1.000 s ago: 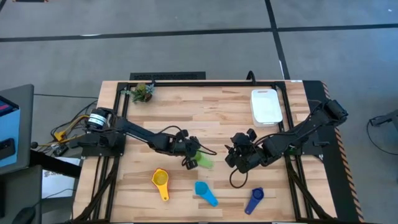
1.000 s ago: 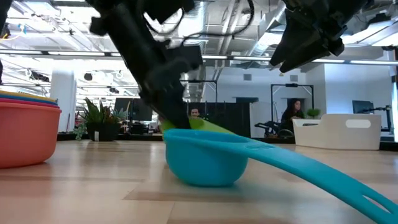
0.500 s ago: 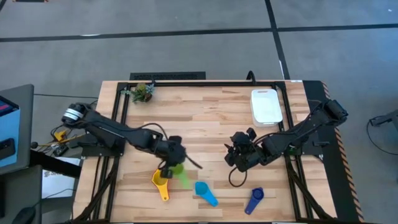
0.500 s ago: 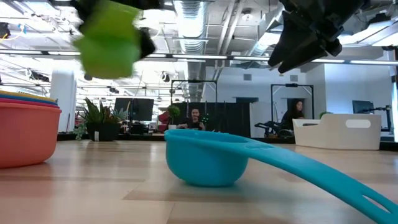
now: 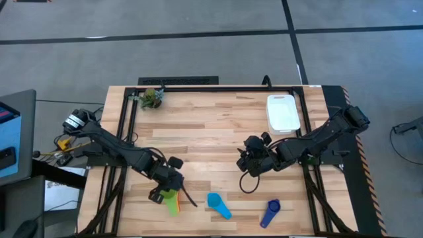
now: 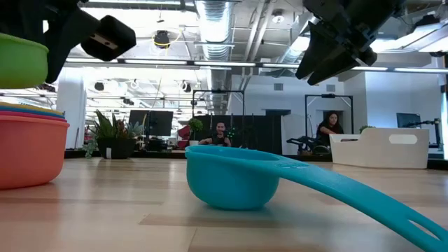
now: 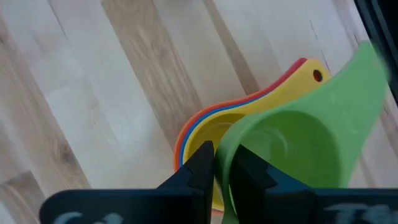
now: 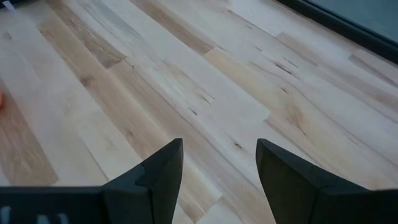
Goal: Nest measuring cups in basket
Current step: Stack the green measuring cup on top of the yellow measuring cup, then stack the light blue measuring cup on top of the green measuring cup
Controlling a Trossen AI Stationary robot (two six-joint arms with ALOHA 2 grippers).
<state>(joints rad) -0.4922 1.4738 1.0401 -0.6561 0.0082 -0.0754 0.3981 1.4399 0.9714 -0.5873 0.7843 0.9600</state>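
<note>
— What does your wrist view catch that overhead misses?
— My left gripper (image 7: 225, 171) pinches the green cup's (image 7: 292, 162) rim, right over the stacked yellow cup (image 7: 273, 102); overhead only green (image 5: 173, 200) and a thin orange edge show. My right gripper (image 8: 217, 168) hangs spread apart over bare wood.
— The rest?
— Light blue cup (image 5: 217, 204) and dark blue cup (image 5: 270, 213) lie near the front edge; the basket (image 5: 283, 113) sits at the back right of the table (image 5: 218, 125). Office beyond.

- Open-plan lab/office space was indicated: exposed ceiling ducts (image 6: 210, 17) & strip lights were seen overhead.
- Monitors (image 6: 150, 120) & potted plants (image 6: 105, 136) were seen in bkgd; persons (image 6: 327, 133) were seated at desks.
- Wood-slat table (image 5: 218, 132) w/ black frame was set on grey concrete floor (image 5: 198, 39); cabling was seen at the side.
</note>
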